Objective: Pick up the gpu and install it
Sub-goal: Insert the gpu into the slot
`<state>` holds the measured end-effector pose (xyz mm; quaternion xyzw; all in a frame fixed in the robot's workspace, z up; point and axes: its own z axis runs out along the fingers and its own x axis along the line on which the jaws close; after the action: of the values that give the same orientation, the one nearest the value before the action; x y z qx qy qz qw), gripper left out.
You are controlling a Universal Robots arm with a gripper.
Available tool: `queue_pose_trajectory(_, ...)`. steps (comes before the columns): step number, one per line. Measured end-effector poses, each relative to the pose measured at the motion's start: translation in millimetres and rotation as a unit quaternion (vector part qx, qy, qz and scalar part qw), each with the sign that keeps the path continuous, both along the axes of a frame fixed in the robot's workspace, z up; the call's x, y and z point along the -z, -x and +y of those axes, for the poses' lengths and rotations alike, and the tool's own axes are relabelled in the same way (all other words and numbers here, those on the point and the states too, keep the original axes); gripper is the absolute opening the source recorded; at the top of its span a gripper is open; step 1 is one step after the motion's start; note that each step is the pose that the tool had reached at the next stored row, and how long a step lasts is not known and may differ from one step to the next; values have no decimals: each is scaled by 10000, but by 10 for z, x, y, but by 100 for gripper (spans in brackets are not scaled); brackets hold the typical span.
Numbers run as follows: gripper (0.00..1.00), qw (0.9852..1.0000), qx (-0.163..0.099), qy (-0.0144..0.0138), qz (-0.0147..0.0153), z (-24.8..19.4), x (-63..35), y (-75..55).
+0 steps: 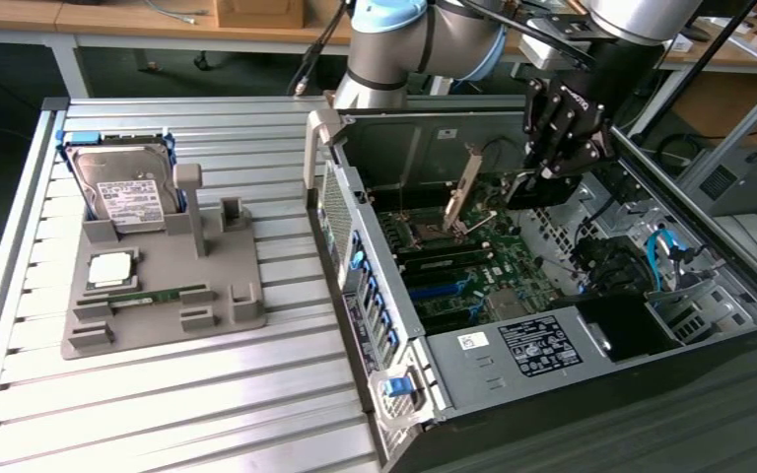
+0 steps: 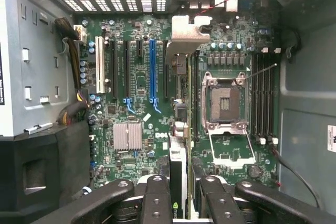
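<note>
The gpu (image 1: 463, 193) is a thin dark card with a pale metal end bracket, held on edge inside the open computer case (image 1: 392, 325). My gripper (image 1: 539, 179) is shut on the card's far end, over the green motherboard (image 1: 477, 286). Looking down from the wrist, the gpu (image 2: 178, 167) appears edge-on between my black fingers (image 2: 156, 203), and its bracket (image 2: 187, 34) stands short of the case's rear slots. It runs between the blue slot (image 2: 153, 69) and the empty processor socket (image 2: 224, 103). Whether it touches a slot I cannot tell.
A grey fixture (image 1: 228, 313) on the slatted table at the exterior view's left carries a hard drive (image 1: 129, 187), a processor chip (image 1: 109, 268) and a memory stick (image 1: 155, 294). Case walls, the power supply (image 1: 536, 345) and cables (image 2: 73, 72) surround the card.
</note>
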<state>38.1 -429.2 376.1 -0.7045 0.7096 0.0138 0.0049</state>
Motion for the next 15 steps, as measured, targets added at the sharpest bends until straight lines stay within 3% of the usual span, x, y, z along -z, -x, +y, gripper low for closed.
queue_pose_trajectory(15,27,10000,-16,0,0,-72,29,81)
